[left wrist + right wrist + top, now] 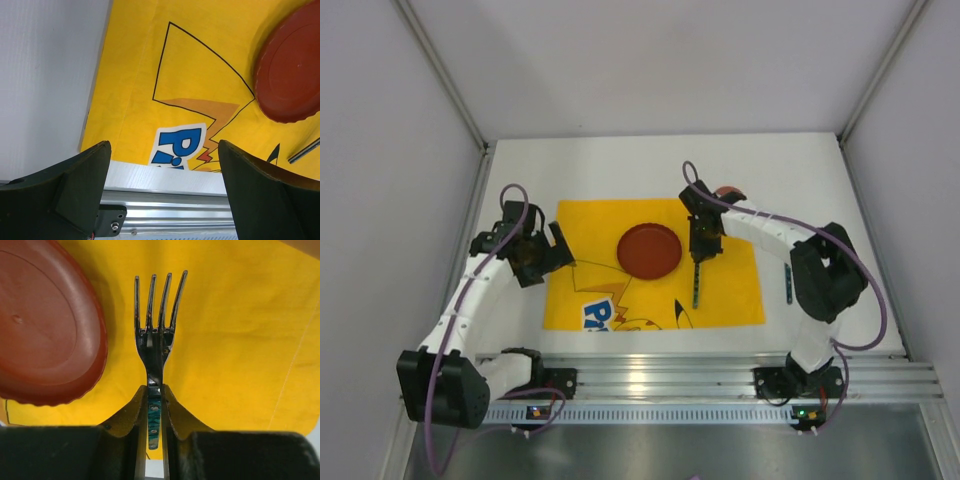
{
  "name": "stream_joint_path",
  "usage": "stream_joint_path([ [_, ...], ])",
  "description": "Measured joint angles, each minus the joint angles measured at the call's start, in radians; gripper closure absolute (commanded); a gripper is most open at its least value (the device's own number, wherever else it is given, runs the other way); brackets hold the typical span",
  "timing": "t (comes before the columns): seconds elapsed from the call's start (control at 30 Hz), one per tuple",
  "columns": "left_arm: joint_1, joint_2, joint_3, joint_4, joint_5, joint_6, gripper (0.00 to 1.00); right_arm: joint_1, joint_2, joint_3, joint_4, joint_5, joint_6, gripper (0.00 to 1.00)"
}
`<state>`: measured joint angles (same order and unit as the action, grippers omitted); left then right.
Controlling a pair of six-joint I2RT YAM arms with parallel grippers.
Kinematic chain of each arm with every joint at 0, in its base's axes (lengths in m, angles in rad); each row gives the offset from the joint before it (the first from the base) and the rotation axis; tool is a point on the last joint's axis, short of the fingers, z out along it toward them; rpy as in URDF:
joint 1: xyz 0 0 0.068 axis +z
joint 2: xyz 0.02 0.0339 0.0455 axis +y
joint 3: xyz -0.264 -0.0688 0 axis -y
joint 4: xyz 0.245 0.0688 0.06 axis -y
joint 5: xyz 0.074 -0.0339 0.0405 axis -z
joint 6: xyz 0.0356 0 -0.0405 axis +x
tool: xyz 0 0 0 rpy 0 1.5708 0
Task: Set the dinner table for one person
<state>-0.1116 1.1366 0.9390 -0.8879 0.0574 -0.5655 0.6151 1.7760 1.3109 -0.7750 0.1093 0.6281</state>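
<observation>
**Operator:** Where is my table, and how does it run?

**Spotter:** Your table [820, 170] sits in the middle of the top view. Its long axis runs 9 to 3, and the rail [720, 375] lies along its 6 o'clock edge by your arm bases. The mat [590, 225] lies mid-table, with the plate [648, 250] near the mat's centre.

**Operator:** And the fork?

**Spotter:** Your right gripper [154, 395] is clenched on the fork [155, 330], pinching the handle close behind the tines. The fork is over the mat at the plate's 3 o'clock, near the rim but apart from it. Its long axis runs 12 to 6, with the tines toward 12 and the handle trailing toward 6 (the gripper hides the tines from above, so trust your wrist view). I cannot tell whether it rests on the mat or hangs just above it.

**Operator:** Why hold it that way?

**Spotter:** My guess is that a grip on the handle leaves the tines free and lets you square the fork with the plate before you let go. That spot looks like its place in the setting.

**Operator:** And my left side?

**Spotter:** Your left gripper [164, 150] has its jaws spread wide with nothing between them. It sits over the mat's 9 o'clock edge, probably parked clear of the plate. A second utensil [787, 283] lies on bare table beyond the mat's 3 o'clock edge, likely waiting its turn.
</observation>
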Motion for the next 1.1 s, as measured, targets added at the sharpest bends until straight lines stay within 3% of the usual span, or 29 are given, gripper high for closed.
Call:
stream_joint_path([
  [0.43, 0.0, -0.029, 0.0, -0.024, -0.03, 0.011, 0.06, 0.003, 0.104, 0.014, 0.032, 0.026, 0.023, 0.99],
  [0.57, 0.0, -0.029, 0.0, -0.025, -0.03, 0.012, 0.06, 0.006, 0.106, 0.029, 0.023, 0.038, 0.019, 0.82],
  [0.6, 0.0, -0.029, 0.0, -0.025, -0.031, 0.012, 0.07, 0.006, 0.106, 0.033, 0.021, 0.044, 0.02, 0.72],
  [0.67, 0.0, -0.029, 0.0, -0.025, -0.031, 0.012, 0.06, 0.007, 0.103, 0.042, 0.016, 0.058, 0.016, 0.62],
  [1.1, 0.0, -0.028, 0.0, -0.025, -0.052, 0.011, 0.06, 0.008, -0.012, 0.144, -0.094, 0.14, -0.029, 0.47],
])
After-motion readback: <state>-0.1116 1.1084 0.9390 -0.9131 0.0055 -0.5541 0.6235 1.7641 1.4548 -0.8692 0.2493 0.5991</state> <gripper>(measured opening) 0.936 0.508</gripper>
